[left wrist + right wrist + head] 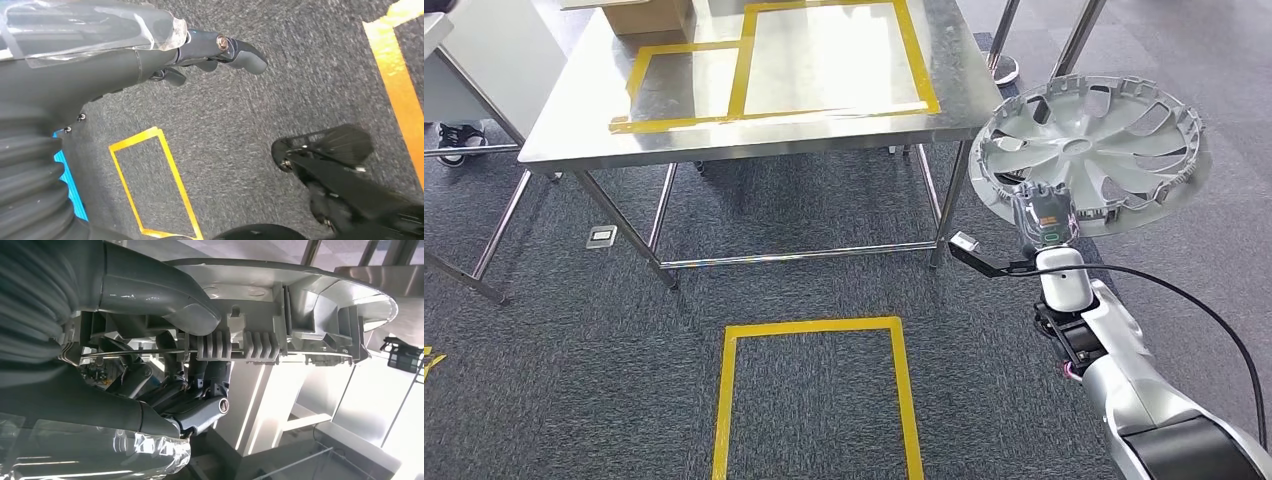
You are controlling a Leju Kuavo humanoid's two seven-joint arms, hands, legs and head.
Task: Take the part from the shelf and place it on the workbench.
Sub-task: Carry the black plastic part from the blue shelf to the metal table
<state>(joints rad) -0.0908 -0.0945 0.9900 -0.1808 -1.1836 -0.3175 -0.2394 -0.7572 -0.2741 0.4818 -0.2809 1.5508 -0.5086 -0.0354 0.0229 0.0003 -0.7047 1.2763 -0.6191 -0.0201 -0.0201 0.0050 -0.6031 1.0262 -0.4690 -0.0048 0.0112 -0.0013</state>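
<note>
Nearest us, a yellow tape rectangle marks the grey carpet just in front of our feet. Our left hand hangs over that carpet, its dark fingers loosely curled and holding nothing. To our right, the silver right arm reaches up and forward, and our right hand grips the near rim of the part, a silver wheel cover. From the right wrist, we see the thumb pressed on one face of the rim and the fingers clamped on the other, just beside the ribbed clips. The cover is round, so it has no long axis; it is held in the air roughly level, tilted slightly, with its ribbed, clip-lined side facing up towards our head and its disc spreading away from the hand. It hangs off the right corner of the worktop, not touching it. Further on, the steel worktop carries yellow tape outlines, and a cardboard box sits at its far edge.
</note>
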